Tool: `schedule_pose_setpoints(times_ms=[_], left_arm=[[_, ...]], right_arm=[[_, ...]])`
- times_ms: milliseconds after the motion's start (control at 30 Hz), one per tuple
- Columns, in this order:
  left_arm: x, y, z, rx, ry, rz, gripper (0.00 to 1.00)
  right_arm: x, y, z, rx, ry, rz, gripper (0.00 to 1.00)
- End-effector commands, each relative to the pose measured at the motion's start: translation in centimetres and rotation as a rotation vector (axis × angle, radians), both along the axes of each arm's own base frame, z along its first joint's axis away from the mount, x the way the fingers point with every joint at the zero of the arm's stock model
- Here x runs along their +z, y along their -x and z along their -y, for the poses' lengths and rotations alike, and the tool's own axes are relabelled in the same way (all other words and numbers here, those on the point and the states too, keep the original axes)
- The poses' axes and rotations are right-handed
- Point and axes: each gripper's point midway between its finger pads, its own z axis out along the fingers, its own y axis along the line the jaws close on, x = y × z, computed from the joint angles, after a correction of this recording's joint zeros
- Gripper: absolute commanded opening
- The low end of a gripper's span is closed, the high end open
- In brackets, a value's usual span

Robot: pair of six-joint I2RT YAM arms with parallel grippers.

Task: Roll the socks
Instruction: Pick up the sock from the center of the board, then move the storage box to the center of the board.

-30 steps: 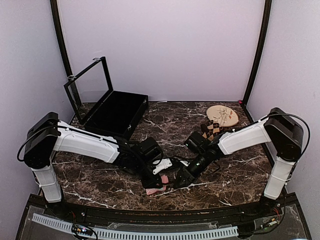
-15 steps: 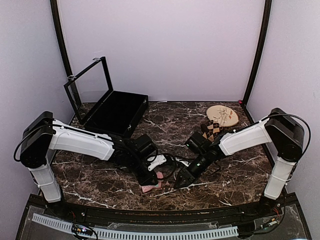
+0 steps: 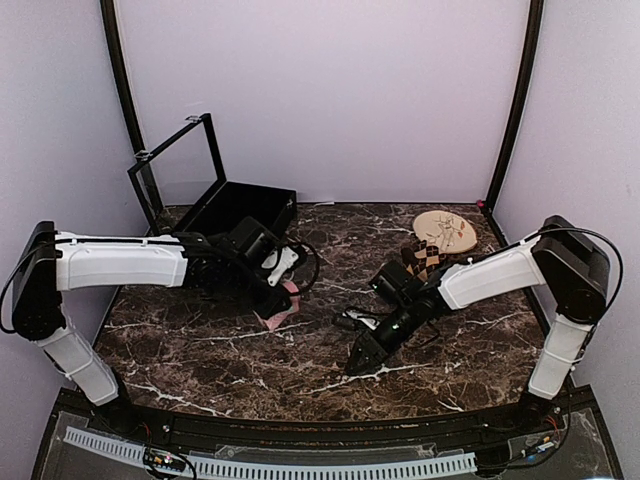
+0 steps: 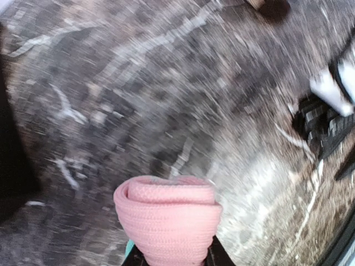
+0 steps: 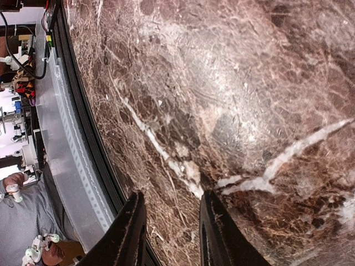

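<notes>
The left gripper [image 3: 284, 284] grasps the rolled pink sock [image 4: 166, 219] just off the near right corner of the black case [image 3: 235, 215]. Further right of the case, across a wide bare stretch of table [image 3: 200, 350], the right gripper [image 5: 172, 199] hangs low near the front rim, its jaws parted around nothing. The argyle sock [image 3: 425, 257] lies far right of the case, touching the plate [image 3: 445, 230].
</notes>
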Motion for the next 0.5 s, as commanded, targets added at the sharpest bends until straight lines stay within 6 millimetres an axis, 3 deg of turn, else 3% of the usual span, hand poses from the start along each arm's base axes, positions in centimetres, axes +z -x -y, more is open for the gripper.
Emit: schedule_pose_setpoints(times_ms=[0,233,367,467], left_arm=[[6.4,-5.3,-1.3,0.14,0.106,0.189,0.0],[11.0,-11.4,-5.4,0.31,0.218,0.369,0.0],[12.4,-13.8,-7.7,0.378,0.264,0.481,0.0],[12.4,-15.5,-9.4,0.433,0.291,0.53,0.0]], right_arm=[[2.1,-1.8,-1.4,-0.01,-0.061,0.074,0.31],[2.9,-2.9,-2.5,-0.01,-0.085,0.103,0.31],[3.1,-3.3,-3.0,-0.01,-0.094,0.11,0.31],[3.4,-3.7,-3.5,-0.008,-0.104,0.114,0.31]])
